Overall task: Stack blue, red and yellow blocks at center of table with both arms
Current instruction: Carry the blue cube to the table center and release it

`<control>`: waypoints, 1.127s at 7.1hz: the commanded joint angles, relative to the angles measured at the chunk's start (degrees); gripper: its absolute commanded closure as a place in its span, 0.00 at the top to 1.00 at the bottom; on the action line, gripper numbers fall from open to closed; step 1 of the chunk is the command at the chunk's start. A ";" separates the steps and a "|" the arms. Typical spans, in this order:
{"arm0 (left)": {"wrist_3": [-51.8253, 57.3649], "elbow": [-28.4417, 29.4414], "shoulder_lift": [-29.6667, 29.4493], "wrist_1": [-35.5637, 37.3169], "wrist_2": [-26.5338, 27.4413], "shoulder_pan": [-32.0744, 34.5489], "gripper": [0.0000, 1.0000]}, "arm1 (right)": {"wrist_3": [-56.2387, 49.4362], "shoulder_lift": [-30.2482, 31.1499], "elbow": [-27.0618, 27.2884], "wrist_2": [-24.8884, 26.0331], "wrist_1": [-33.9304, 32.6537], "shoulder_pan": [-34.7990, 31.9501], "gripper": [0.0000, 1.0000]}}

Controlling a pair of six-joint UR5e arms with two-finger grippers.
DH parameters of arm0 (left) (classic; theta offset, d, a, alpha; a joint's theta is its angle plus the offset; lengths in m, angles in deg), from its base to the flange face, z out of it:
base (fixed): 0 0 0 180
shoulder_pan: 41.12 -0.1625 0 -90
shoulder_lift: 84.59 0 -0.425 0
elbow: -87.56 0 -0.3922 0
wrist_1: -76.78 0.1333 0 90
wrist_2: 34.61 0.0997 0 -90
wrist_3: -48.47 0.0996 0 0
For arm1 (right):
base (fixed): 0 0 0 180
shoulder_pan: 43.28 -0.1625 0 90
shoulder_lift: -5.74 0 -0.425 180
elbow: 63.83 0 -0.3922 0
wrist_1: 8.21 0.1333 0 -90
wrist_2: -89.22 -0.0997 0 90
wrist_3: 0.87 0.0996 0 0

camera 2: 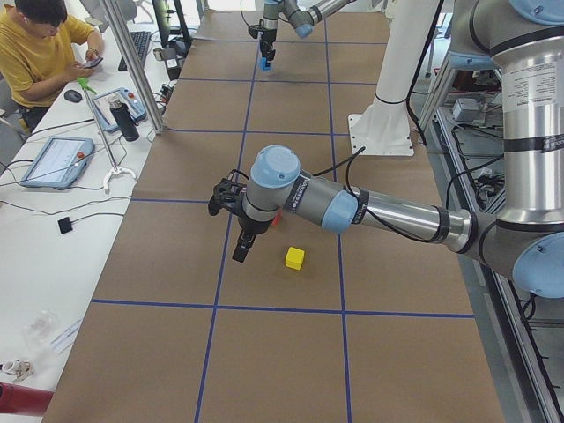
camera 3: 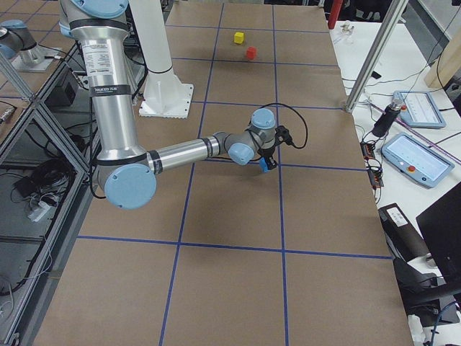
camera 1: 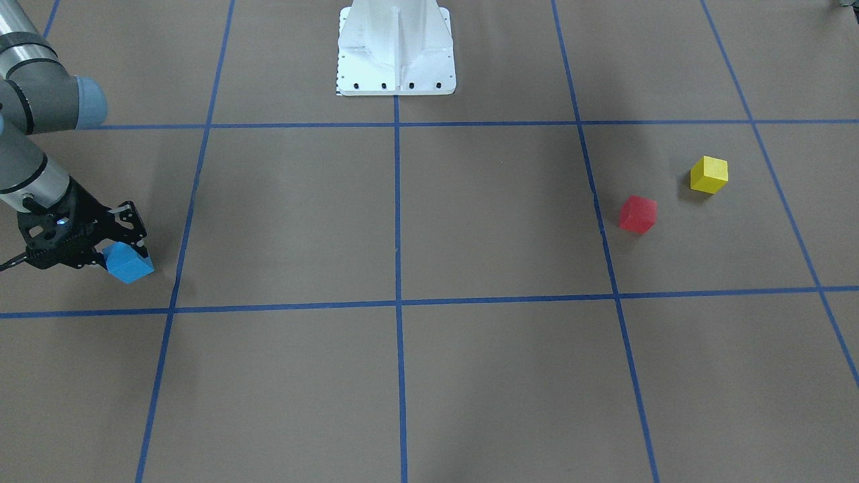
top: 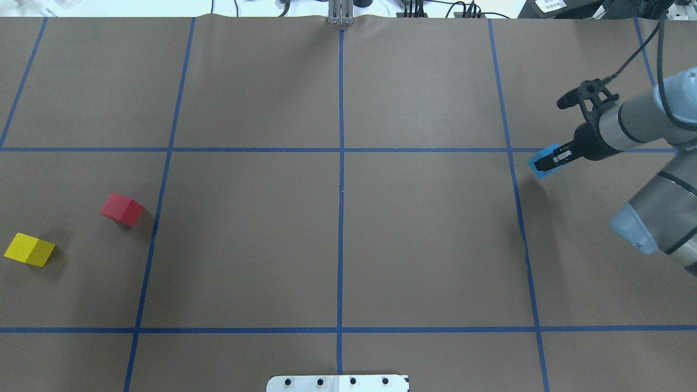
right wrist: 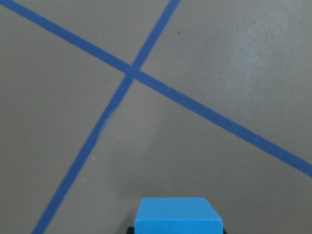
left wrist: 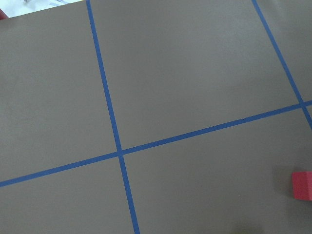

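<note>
My right gripper (camera 1: 126, 257) is shut on the blue block (camera 1: 129, 263) at the table's right side, close to the surface; it also shows in the overhead view (top: 544, 173) and the right wrist view (right wrist: 178, 215). The red block (top: 121, 209) and the yellow block (top: 29, 249) lie apart on the table's left side. My left gripper (camera 2: 241, 251) shows only in the exterior left view. It hangs above the table beside the red and yellow (camera 2: 294, 257) blocks, and I cannot tell if it is open. The left wrist view catches the red block (left wrist: 302, 185) at its right edge.
The white robot base (camera 1: 396, 50) stands at the middle of the robot's side of the table. Blue tape lines (top: 341, 218) divide the brown table into squares. An operator (camera 2: 40, 53) sits at a bench with tablets beyond the far edge.
</note>
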 commanded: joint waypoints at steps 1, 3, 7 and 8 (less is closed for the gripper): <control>0.00 0.04 -0.09 0.06 0.00 -0.09 1.00 | 10.84 -12.86 -0.22 3.03 -13.32 3.86 0.00; 0.00 0.04 -0.09 0.07 0.00 -0.09 1.00 | 28.40 -22.47 -0.75 9.97 -20.05 11.24 0.00; 0.00 0.22 0.00 0.07 0.00 0.00 1.00 | 44.83 -37.68 -13.54 21.41 -20.68 22.42 0.00; 0.00 0.22 0.00 0.07 0.00 0.00 1.00 | 45.02 -37.80 -14.54 23.69 -20.68 25.14 0.13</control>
